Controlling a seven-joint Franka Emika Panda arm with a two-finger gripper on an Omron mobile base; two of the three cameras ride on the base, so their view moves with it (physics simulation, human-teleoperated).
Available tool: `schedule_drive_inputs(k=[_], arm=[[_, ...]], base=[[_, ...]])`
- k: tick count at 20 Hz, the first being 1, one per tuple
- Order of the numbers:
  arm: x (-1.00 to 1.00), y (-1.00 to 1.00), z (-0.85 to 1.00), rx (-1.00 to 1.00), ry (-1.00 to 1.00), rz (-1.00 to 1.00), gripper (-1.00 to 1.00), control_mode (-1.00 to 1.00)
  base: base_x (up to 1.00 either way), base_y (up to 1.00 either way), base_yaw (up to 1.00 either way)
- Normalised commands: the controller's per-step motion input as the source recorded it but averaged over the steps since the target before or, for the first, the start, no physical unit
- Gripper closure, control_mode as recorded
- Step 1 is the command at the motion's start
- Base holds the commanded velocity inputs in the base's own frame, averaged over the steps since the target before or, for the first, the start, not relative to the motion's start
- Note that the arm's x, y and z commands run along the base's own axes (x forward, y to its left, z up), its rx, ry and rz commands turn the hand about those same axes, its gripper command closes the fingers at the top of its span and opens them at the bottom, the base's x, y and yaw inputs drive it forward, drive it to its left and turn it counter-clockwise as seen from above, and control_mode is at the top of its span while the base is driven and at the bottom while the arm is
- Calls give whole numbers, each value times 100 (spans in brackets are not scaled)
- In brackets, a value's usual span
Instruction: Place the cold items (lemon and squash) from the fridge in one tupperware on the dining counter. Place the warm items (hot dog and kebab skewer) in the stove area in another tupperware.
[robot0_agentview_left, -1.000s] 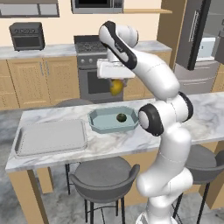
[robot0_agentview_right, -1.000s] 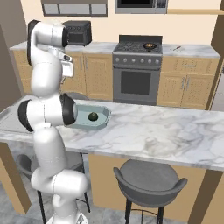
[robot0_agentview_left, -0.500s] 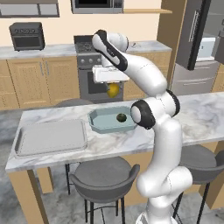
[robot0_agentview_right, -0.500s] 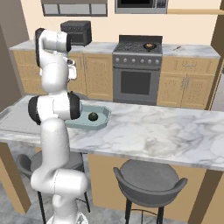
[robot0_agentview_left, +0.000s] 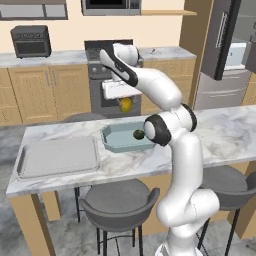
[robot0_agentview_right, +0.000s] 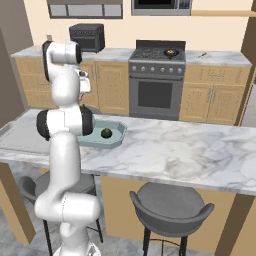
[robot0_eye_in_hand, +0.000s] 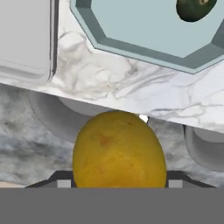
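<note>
My gripper (robot0_agentview_left: 124, 101) hangs over the near edge of the dining counter (robot0_agentview_left: 220, 135), shut on a yellow lemon (robot0_agentview_left: 126, 105). In the hand view the lemon (robot0_eye_in_hand: 119, 151) covers the fingertips. Just in front of it and lower, a teal tupperware (robot0_agentview_left: 116, 144) sits on the counter with a dark green squash (robot0_agentview_left: 138, 134) inside. From the hand, the tupperware (robot0_eye_in_hand: 131, 39) lies ahead with the squash (robot0_eye_in_hand: 194, 8) at its far side. The right base view shows the squash (robot0_agentview_right: 106, 133) in the tupperware (robot0_agentview_right: 119, 133) beside the arm.
A second, grey tupperware (robot0_agentview_left: 57, 157) lies flat on the counter left of the teal one, seen also from the hand (robot0_eye_in_hand: 24, 39). Stools (robot0_agentview_left: 120, 202) stand at the near side. The stove (robot0_agentview_right: 157, 75) with a pan (robot0_agentview_right: 171, 51) is behind the counter, the fridge (robot0_agentview_left: 225, 50) at right.
The arm's upper links have swung left, and the gripper has sunk a little and shifted slightly left with the lemon still held. The squash and both tupperwares have not moved.
</note>
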Motion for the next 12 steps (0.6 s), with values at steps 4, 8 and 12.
schedule_drive_inputs(k=[4,8,12], arm=[[10,-9,-33,13,-34,0,100,-100],[0,-16,-37,33,-55,0,100,-100],[-5,-14,-33,41,-75,1,100,-100]], base=[[0,0,0],[0,0,0],[0,0,0]])
